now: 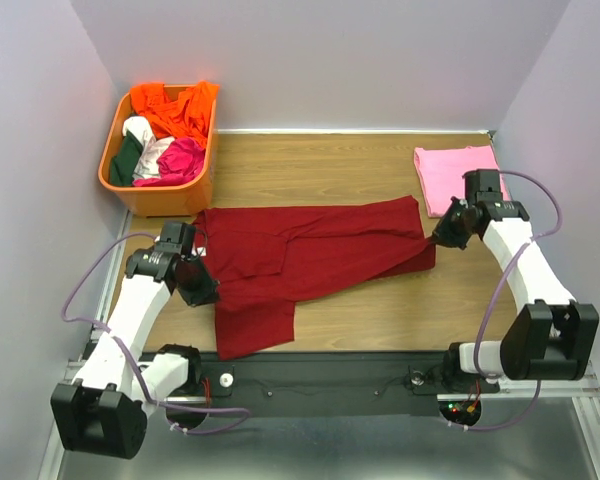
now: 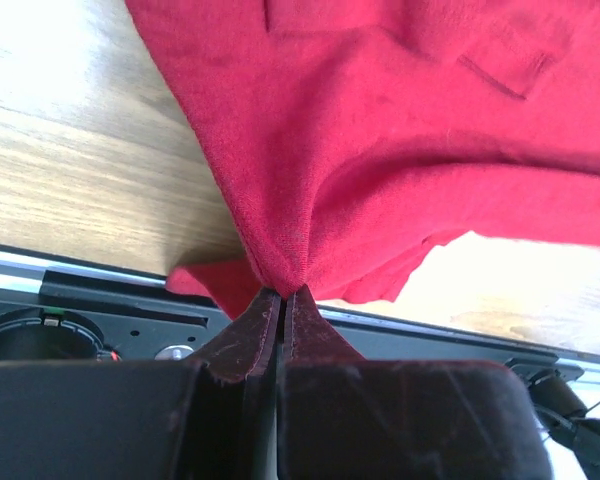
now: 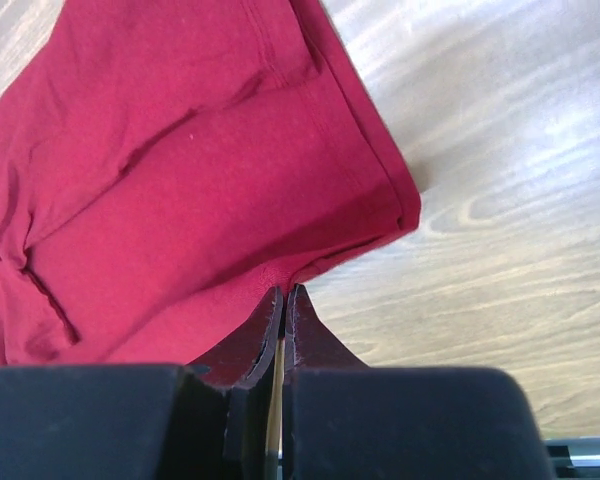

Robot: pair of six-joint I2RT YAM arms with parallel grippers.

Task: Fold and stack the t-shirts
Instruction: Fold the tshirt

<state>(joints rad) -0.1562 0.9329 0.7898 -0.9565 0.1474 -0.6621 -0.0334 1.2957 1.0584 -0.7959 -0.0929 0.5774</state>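
Note:
The maroon t-shirt (image 1: 300, 255) lies partly spread and creased across the middle of the table. My left gripper (image 1: 202, 285) is shut on its left edge, the cloth bunched up between the fingers in the left wrist view (image 2: 280, 292). My right gripper (image 1: 435, 240) is shut on the shirt's right edge, near a corner of the cloth in the right wrist view (image 3: 283, 292). The maroon cloth fills much of both wrist views (image 2: 380, 130) (image 3: 180, 180). The light pink t-shirt (image 1: 458, 176) lies folded at the far right of the table.
An orange plastic basket (image 1: 158, 192) with several crumpled garments stands at the far left corner. A black rail (image 1: 320, 385) runs along the table's near edge. Walls close in the left, back and right sides.

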